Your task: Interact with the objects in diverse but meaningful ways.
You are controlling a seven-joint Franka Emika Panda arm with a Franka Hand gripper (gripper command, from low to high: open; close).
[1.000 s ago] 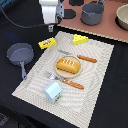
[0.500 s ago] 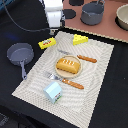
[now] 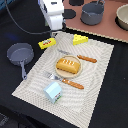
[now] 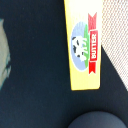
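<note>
As the arm has come down over the past second, the gripper (image 3: pixel 53 31) now hangs close above the box (image 3: pixel 47 43), which lies flat on the dark table (image 3: pixel 112 100), just off the mat's (image 3: pixel 95 95) far-left corner. The descent suggests the box is the chosen target; contact is not yet visible. Whether the jaws are spread or pressed together cannot be told: the white body hides them in the exterior view, and no fingertip appears in the wrist view.

The wrist view shows the box (image 4: pixel 86 45) as a flat yellow rectangle with sharp edges and a smooth face, bearing a cow picture and a red ribbon reading "BUTTER".

Remaining items:
- Loaf (image 3: pixel 68 65): rounded, golden brown, scored on top, resting on a small plate at mat centre.
- Cheese (image 3: pixel 80 39): yellow wedge with holes, on the mat's far edge.
- Carton (image 3: pixel 52 91): pale blue and white, gabled top, upright near the mat's near edge.
- Mat: pale, woven, slightly rippled.
- Pan (image 3: pixel 19 53): grey, round, beside the mat on the exterior view's left.
</note>
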